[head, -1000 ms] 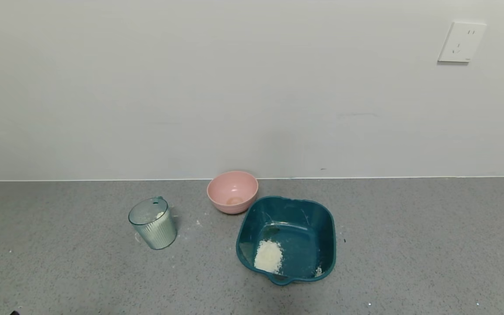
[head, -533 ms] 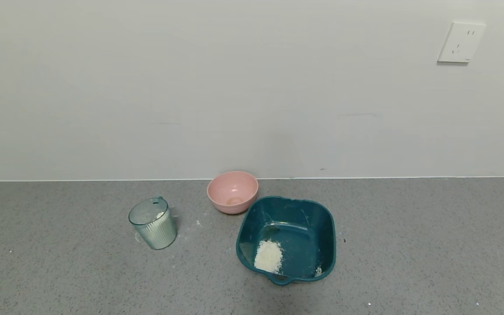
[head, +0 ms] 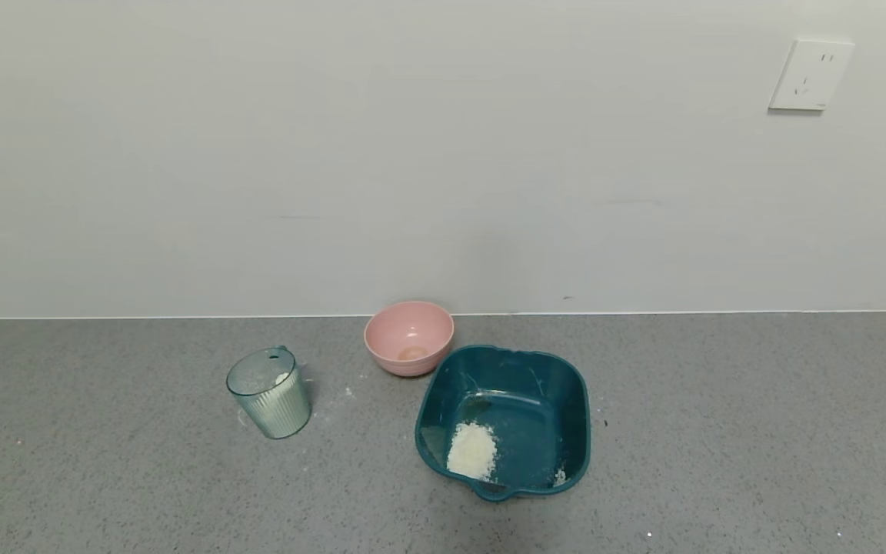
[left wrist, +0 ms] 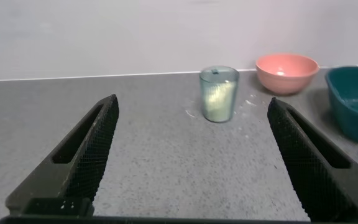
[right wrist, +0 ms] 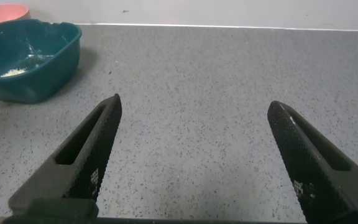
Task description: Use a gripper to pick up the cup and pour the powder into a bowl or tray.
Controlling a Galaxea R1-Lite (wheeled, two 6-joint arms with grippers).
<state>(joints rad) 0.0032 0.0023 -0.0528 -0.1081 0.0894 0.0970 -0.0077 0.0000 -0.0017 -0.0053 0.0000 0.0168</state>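
With the left gripper (left wrist: 191, 155) gaping wide and empty, the cup (head: 269, 392) is standing upright at lower left of the head view, risking a tip and spilled powder (head: 472, 451) if clipped off-centre.

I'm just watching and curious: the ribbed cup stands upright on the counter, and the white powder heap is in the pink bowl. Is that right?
Not quite. The cup does stand upright on the counter, but the white powder heap lies in the dark teal tray, not in the pink bowl. The head view shows this; the pink bowl behind the tray holds no white heap.
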